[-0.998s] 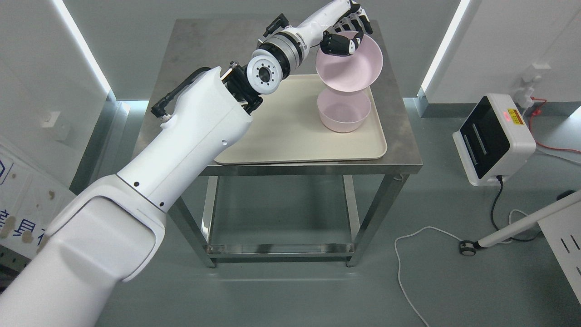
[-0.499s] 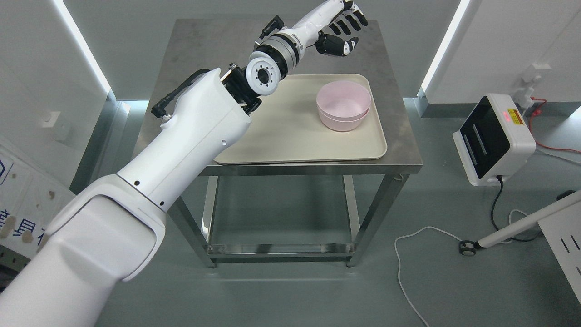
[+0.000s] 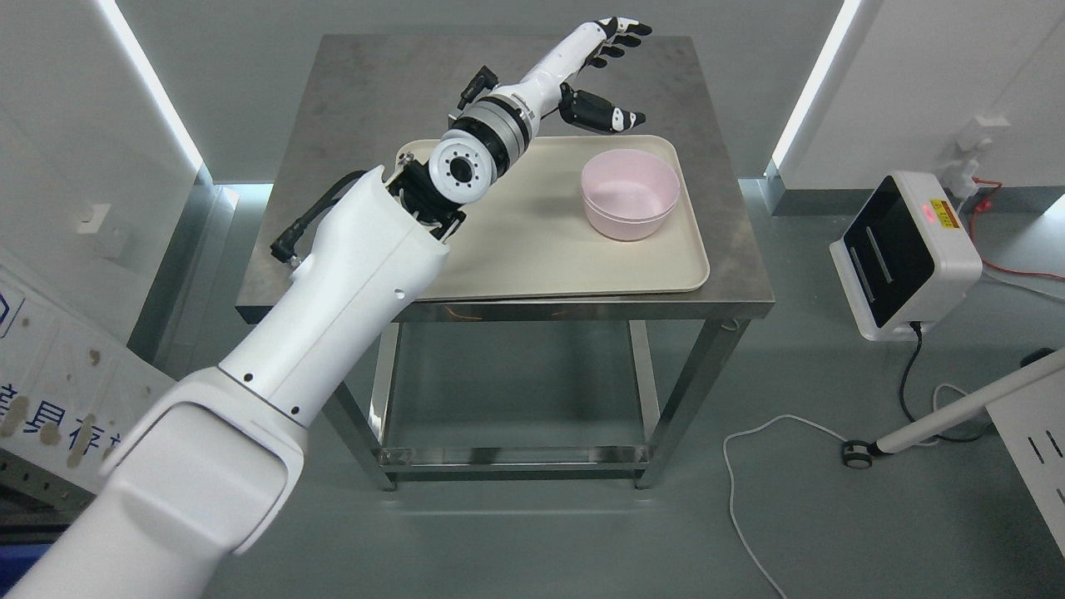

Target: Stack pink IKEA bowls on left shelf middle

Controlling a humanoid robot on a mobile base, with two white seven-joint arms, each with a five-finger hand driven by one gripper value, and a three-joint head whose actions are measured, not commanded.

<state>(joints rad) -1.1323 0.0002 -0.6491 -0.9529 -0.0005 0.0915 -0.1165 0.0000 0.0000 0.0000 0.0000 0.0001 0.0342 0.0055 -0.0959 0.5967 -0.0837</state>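
Resting one inside the other, two pink bowls (image 3: 630,193) form a single stack on the beige tray (image 3: 541,249), toward the tray's far right corner. There is one tray, lying flat on the steel counter (image 3: 366,100) and reaching close to its front edge. One arm shows, coming in from the lower left; its left hand (image 3: 601,79) hangs over the far edge of the tray, beyond the bowls and apart from them, with the fingers (image 3: 626,30) spread and the thumb held away, gripping nothing. No brand mark can be read on the bowls. On the floor to the right stands one white box (image 3: 907,254) with a dark panel and a yellow label too small to read. A board (image 3: 46,399) at the left edge carries blue characters, cut off.
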